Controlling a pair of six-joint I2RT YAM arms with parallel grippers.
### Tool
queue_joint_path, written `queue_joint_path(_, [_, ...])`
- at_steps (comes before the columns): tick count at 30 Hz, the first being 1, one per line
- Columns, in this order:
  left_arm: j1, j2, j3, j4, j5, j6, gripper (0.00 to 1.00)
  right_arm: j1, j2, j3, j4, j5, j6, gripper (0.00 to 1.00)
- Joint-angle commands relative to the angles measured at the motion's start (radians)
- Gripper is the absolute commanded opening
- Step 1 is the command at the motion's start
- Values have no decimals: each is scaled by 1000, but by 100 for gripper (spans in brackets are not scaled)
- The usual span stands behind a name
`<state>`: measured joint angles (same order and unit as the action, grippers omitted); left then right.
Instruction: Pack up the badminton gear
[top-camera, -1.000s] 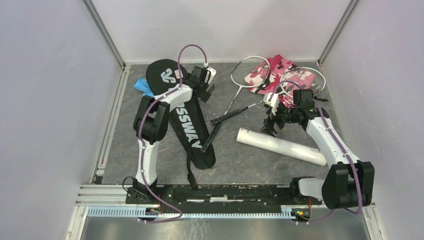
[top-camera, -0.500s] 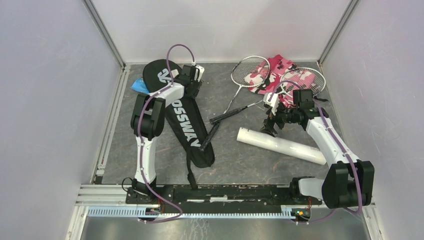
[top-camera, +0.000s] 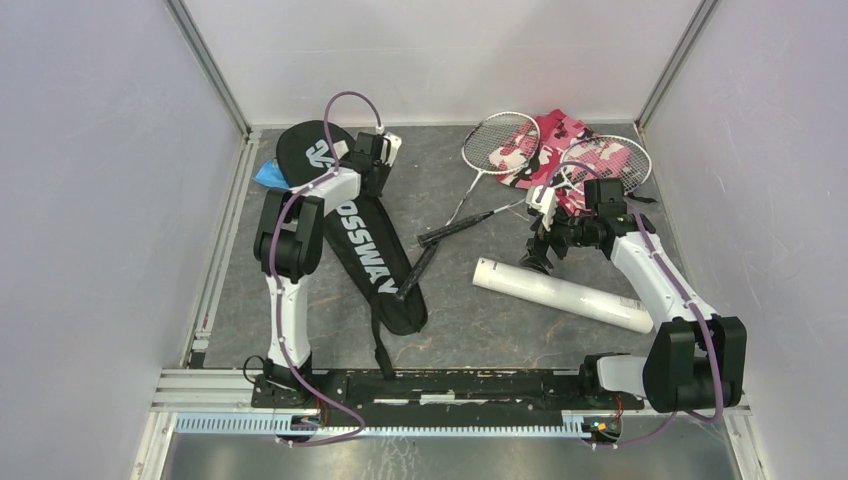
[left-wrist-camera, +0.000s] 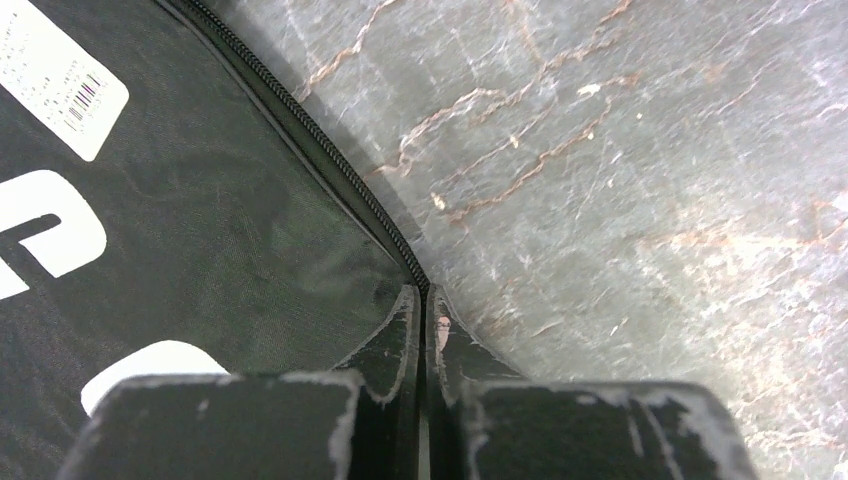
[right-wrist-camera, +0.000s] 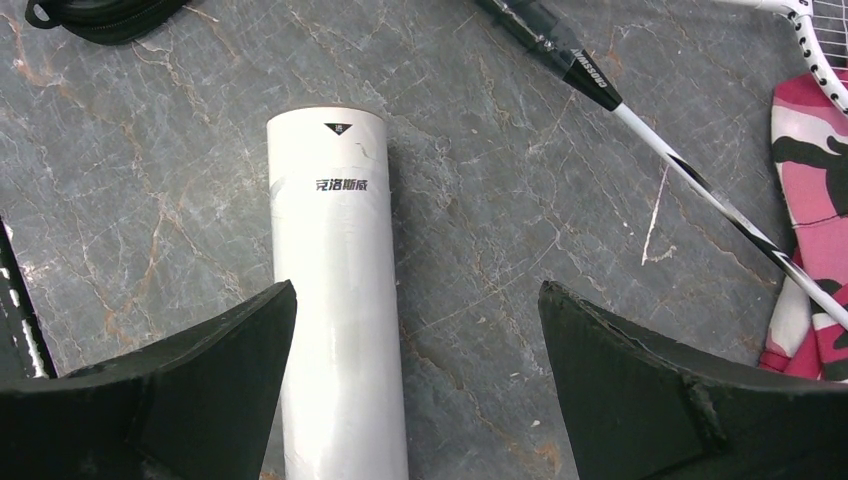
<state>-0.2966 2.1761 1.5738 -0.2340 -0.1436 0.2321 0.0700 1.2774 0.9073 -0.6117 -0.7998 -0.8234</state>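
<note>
Overhead, the black racket bag (top-camera: 365, 240) lies slanted, with the left gripper (top-camera: 375, 165) at the right edge of its wide end. Only the left wrist view shows those jaws pressed together right at the bag's zipper (left-wrist-camera: 300, 120); whether they pinch anything I cannot tell. Right of the bag lie two rackets (top-camera: 500, 143) and the white tube (top-camera: 560, 293). The right wrist view shows the right gripper (right-wrist-camera: 417, 290) spread wide over that tube, holding nothing.

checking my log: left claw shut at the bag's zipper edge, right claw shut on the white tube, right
No: the right claw is open, hanging over the white tube, per the right wrist view. The left claw is shut at the bag's zipper edge.
</note>
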Motion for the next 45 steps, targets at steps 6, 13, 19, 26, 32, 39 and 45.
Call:
queue_joint_path(6, [19,-188,-52,-93,52,113,2,-4,-5,4,-6,-39,-1,96])
queue_joint_path(13, [27,-285,-81,-141,27,266,2,-5,-3,4,-10,-45,-5,97])
queue_joint_path(19, [41,-340,-131,-149,0,379,2,-4,3,2,-10,-47,-6,97])
queue_joint_path(26, [72,-418,-159,-165,18,463,2,-4,15,0,-11,-52,-6,97])
queue_joint_path(32, [92,-471,-181,-177,16,575,2,-5,17,-2,-9,-52,-6,96])
queue_joint_path(39, [131,-496,-197,-206,12,707,2,-4,22,-2,-11,-52,-6,97])
queue_joint_path(45, [140,-545,-205,-279,76,803,2,-4,31,-3,-11,-55,-7,96])
